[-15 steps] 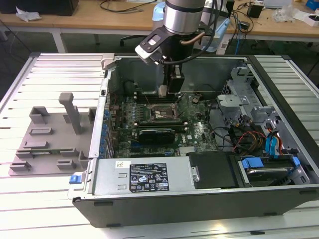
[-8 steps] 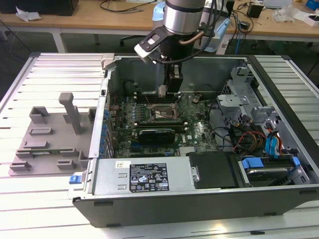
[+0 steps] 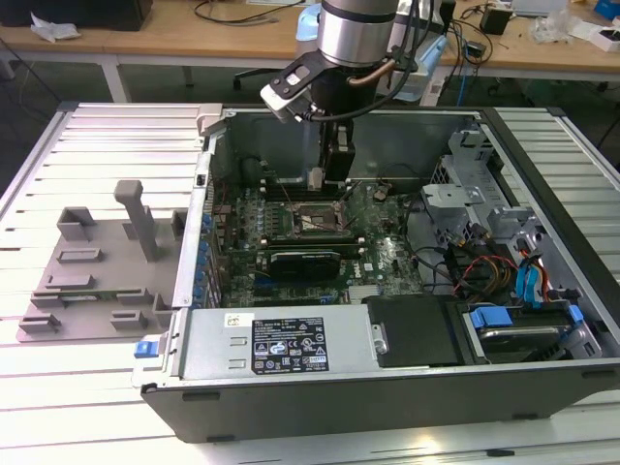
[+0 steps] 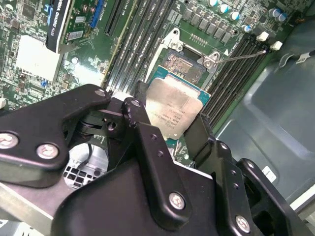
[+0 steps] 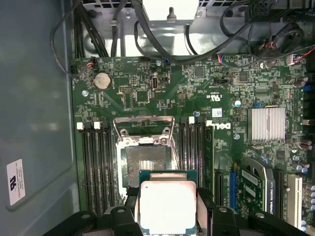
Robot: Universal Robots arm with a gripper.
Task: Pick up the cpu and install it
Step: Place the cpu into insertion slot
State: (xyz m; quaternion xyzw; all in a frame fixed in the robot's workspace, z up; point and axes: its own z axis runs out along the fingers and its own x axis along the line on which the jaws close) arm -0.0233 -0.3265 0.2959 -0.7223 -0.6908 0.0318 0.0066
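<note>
**Cpu clamped in the gripper by the open socket**

In the exterior view the gripper (image 3: pixel 333 167) reaches down into the open computer case (image 3: pixel 387 383), which lies on its side on the slatted table (image 3: pixel 107 136). The cpu (image 3: pixel 316 178) hangs at the fingertips above the motherboard (image 3: pixel 387 257), just beyond the socket (image 3: pixel 308 223). The case holds the board, a black graphics card (image 3: pixel 305 262) and bundled cables (image 3: pixel 484 271). A grey tray (image 3: pixel 92 266) with upright posts sits outside it, at the exterior view's left.

In the second wrist view the black fingers (image 4: pixel 140 128) are closed on two opposite edges of the cpu (image 4: pixel 174 108) — a firm grasp, with the silvery lid facing the camera. The chip is not quite square, so it has a long axis. The socket (image 4: pixel 183 64) lies past it, its retaining frame swung open.

In the first wrist view the cpu (image 5: pixel 167 204) is held flat, its edges squared with those of the socket (image 5: pixel 145 160) and the memory slots (image 5: pixel 96 162) — it overlaps the socket's near edge. The socket's contact field lies bare inside its metal frame.
</note>
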